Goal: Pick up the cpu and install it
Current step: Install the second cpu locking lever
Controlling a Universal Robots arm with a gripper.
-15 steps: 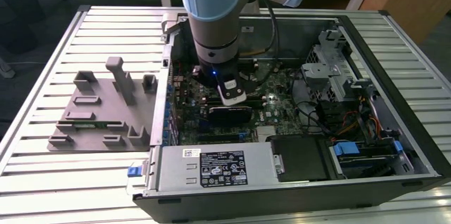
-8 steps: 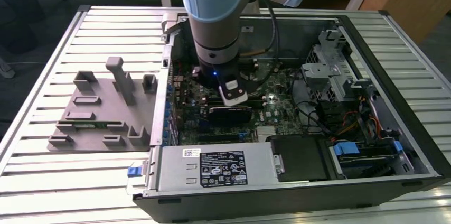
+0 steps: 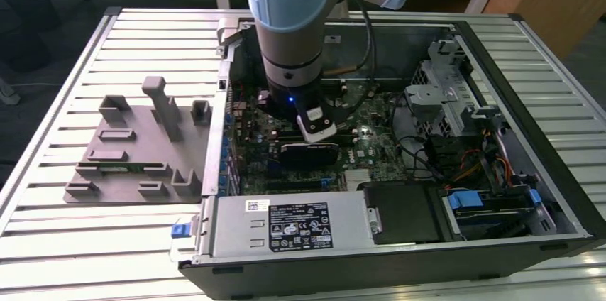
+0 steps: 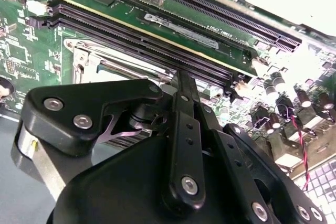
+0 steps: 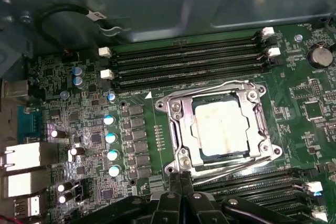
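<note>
Exterior view first: the blue-grey arm reached down into the open black computer case [image 3: 398, 173] on the ribbed metal surface [image 3: 57, 244], its black hand [image 3: 317, 130] low over the green motherboard [image 3: 379, 146]. Second wrist view: the hand's [image 4: 181, 85] fingers [image 4: 185, 129] were pressed together, holding nothing. First wrist view: the square silver-grey cpu [image 5: 220, 128] sat inside the metal-framed socket [image 5: 176, 124], just beyond the fingertips [image 5: 181, 182].
</note>
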